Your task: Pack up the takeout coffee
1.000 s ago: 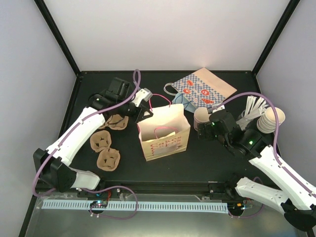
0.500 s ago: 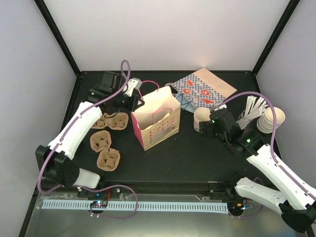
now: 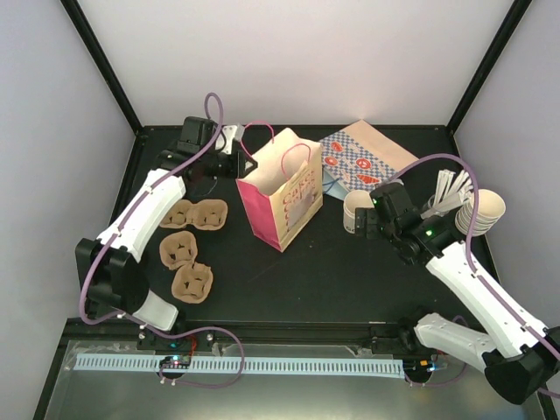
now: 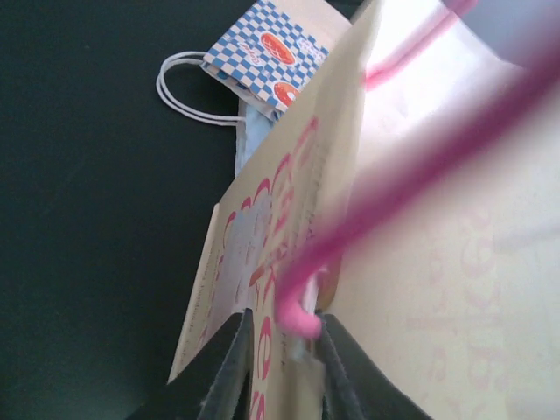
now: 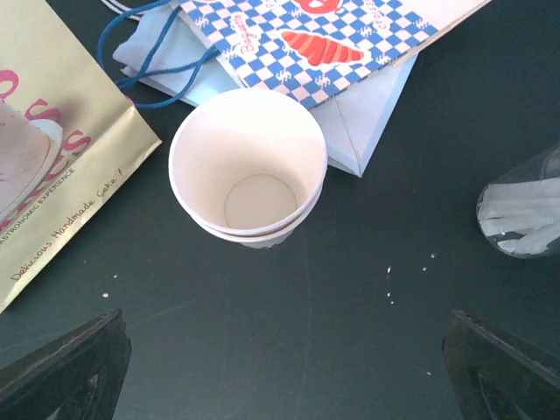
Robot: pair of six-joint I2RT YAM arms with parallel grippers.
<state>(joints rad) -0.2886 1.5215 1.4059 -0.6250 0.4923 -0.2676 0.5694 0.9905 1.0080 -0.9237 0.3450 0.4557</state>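
Observation:
The takeout coffee is a small white paper cup (image 3: 355, 210), upright and empty, to the right of the pink bag (image 3: 282, 199). In the right wrist view the cup (image 5: 248, 175) stands just ahead of my right gripper (image 5: 284, 354), which is wide open, its fingers apart at the bottom corners. In the top view my right gripper (image 3: 368, 222) is right beside the cup. My left gripper (image 3: 246, 164) is partly open and opening at the bag's top rim by a pink handle (image 4: 302, 315), and the bag is open and tilted. The left gripper (image 4: 282, 372) has the paper wall loose between its parted fingers.
A blue checked paper bag (image 3: 363, 157) lies flat at the back over a light blue one (image 5: 367, 114). A stack of cream cups (image 3: 486, 210) and a clear cup of white sticks (image 5: 525, 206) stand at right. Cardboard cup carriers (image 3: 188, 249) lie at left.
My left gripper has pulled the bag's rim back and left, turning and tilting the bag so its pink side shows. My right gripper has crept closer to the cup.

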